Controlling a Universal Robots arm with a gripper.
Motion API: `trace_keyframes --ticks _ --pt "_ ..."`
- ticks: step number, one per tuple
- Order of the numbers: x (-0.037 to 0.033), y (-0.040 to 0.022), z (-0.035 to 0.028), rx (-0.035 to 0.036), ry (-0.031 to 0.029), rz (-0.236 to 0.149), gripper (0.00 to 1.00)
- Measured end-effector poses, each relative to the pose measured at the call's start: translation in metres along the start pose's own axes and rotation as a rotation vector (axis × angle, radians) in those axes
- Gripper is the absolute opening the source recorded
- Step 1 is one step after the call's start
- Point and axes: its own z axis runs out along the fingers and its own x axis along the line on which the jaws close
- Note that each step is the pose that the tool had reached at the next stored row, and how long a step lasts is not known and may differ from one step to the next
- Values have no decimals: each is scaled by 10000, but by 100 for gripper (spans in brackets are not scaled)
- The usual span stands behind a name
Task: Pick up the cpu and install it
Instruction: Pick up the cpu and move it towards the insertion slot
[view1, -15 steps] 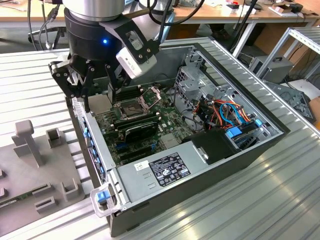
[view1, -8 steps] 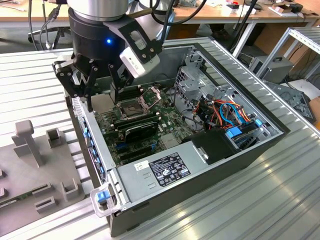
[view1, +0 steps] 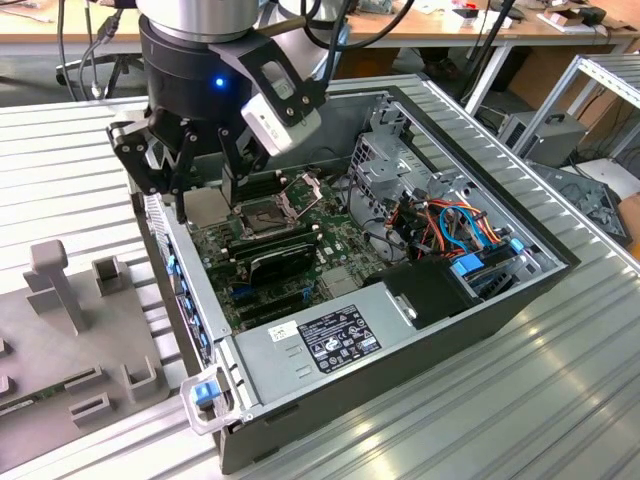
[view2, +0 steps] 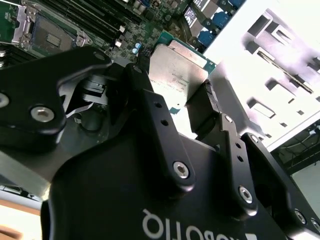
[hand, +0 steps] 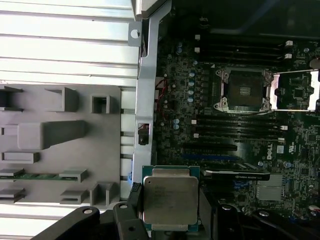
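Observation:
The cpu (hand: 170, 200) is a flat square chip with a dull grey face, and my gripper (hand: 169, 212) is shut on it by two opposite edges. In the exterior view the cpu (view1: 207, 207) hangs just inside the open computer case's wall, on the exterior view's left of the socket (view1: 265, 213), with the gripper (view1: 208, 200) above the motherboard. The socket (hand: 243, 90) lies open, its metal frame swung aside, a short way from the chip. The second wrist view has the cpu (view2: 177, 70) between the black fingers (view2: 150, 100), with the socket (view2: 50, 35) beyond.
A grey fixture tray (view1: 70, 330) with slots lies outside the case on the exterior view's left. Black memory sticks (hand: 235, 130) flank the socket. A drive cage (view1: 385, 150) and cable bundle (view1: 450, 225) fill the case's right. The case wall (hand: 145, 100) runs beside the gripper.

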Motion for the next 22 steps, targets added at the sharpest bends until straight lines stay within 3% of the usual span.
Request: trace_keyframes --ticks 22 --pt "-391 -21 2 1 0 2 55"
